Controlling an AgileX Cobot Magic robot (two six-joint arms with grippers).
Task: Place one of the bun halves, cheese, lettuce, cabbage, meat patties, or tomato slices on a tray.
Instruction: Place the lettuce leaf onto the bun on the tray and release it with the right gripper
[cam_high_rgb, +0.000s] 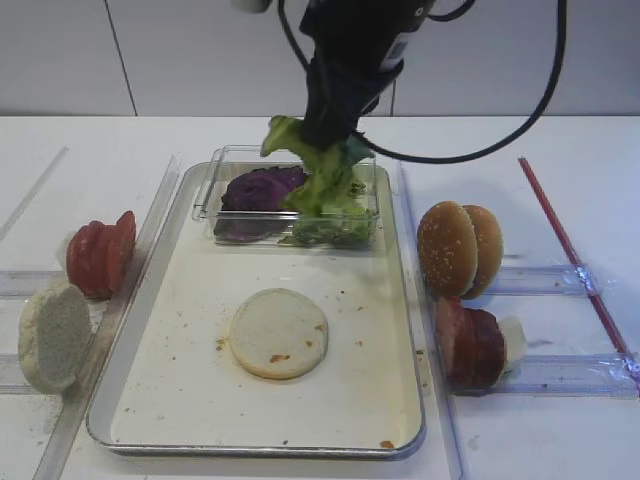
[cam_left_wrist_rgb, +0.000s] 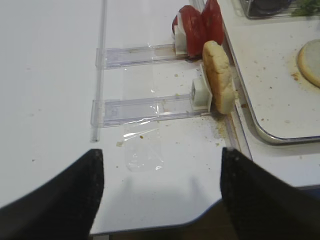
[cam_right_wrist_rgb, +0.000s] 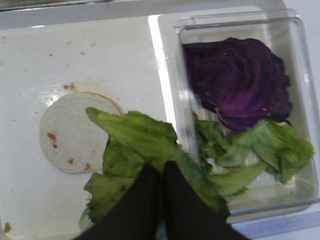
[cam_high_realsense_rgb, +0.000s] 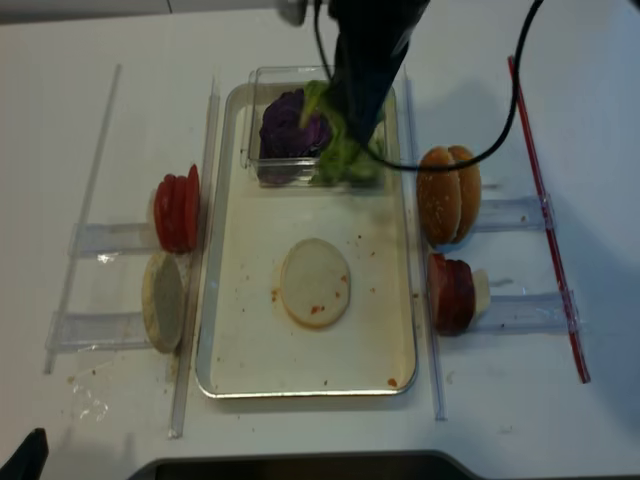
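The right gripper has its jaws pinched tight on a lettuce leaf, dangling it over the clear box at the tray's far end, while the left gripper's jaws gape wide, holding nothing.

No legible text or labels anywhere.

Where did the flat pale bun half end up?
The pale bun half lies flat in the middle of the tray in the high view, nearer the camera than the clear box.

Right claw pinched closed, pointing down, left claw spread wide, raised
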